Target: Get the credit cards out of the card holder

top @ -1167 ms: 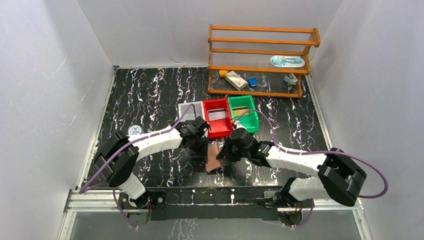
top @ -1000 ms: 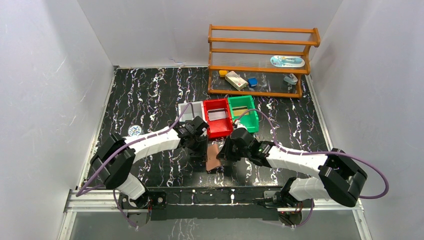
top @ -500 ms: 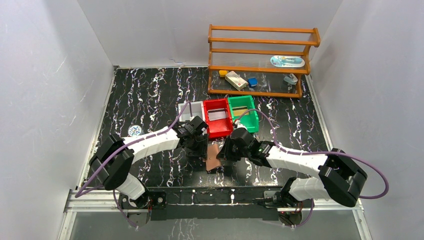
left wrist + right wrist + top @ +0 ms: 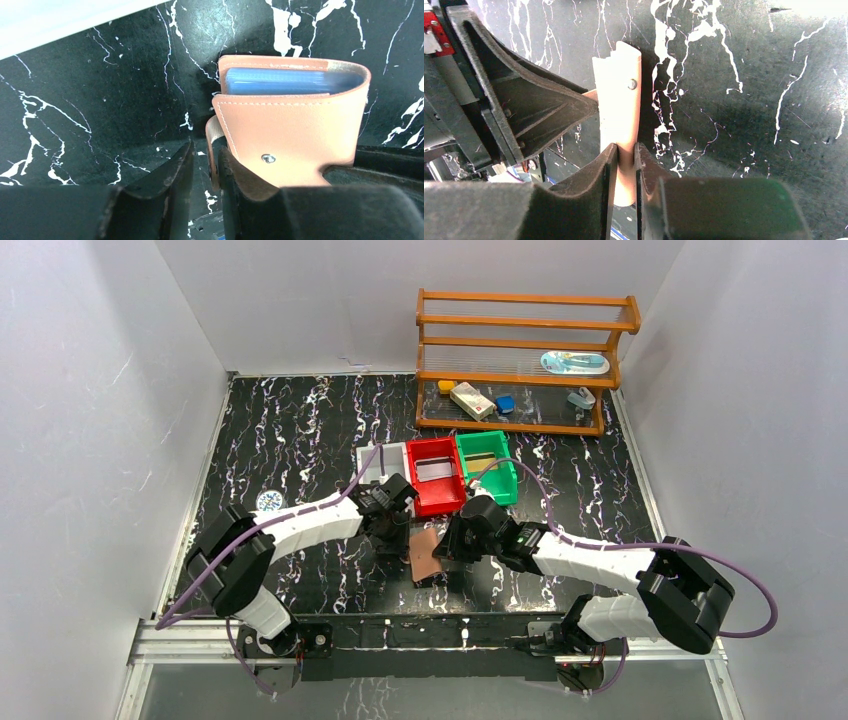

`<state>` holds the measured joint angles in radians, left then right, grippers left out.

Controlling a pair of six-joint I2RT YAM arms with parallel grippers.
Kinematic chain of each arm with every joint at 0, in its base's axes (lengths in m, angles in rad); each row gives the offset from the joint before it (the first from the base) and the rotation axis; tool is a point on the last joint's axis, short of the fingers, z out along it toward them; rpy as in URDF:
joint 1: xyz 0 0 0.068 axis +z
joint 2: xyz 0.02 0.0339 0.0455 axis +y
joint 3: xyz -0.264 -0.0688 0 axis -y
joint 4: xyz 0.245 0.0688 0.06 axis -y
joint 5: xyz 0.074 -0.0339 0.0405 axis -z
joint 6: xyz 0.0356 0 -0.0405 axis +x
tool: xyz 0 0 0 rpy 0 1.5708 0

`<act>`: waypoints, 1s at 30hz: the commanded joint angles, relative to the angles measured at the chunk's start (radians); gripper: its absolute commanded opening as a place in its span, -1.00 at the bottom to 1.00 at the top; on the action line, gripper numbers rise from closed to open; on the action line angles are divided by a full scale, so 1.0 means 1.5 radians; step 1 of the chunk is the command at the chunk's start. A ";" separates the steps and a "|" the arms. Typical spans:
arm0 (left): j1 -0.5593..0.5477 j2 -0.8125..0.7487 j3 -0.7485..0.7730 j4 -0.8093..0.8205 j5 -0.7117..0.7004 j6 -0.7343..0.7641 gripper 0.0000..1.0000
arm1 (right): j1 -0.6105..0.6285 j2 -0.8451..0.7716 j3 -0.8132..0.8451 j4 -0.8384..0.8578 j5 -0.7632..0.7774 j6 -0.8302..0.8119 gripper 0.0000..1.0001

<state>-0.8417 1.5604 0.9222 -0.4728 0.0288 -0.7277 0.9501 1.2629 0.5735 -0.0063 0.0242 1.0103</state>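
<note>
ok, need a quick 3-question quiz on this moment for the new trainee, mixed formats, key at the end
1. True or false: in the top view, the green bin stands directly right of the red bin.
2. What is clamped between the right gripper fingers? A) the red bin B) the card holder C) the green bin
3. Fill in: in the left wrist view, the lining showing inside the card holder is ____ in colour.

Key: 1 true; 2 B; 3 blue.
</note>
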 commanded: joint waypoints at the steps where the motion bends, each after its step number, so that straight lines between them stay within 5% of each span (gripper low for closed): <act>1: -0.001 0.006 -0.009 0.006 0.006 -0.004 -0.58 | -0.001 -0.004 0.010 0.019 0.008 0.005 -0.48; 11: -0.001 -0.034 -0.011 0.010 0.003 0.019 -1.00 | -0.003 -0.010 0.018 0.009 0.012 0.003 -0.27; 16: -0.001 -0.080 -0.011 0.015 0.016 0.037 -1.00 | -0.008 -0.010 0.035 -0.042 0.044 0.013 0.07; 30: -0.001 -0.159 -0.007 0.064 0.135 0.064 -1.00 | -0.011 -0.045 0.094 -0.134 0.107 0.003 0.40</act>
<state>-0.8417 1.3705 0.9096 -0.4217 0.1360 -0.6483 0.9363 1.2442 0.6334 -0.1471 0.1089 1.0164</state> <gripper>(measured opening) 0.041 0.680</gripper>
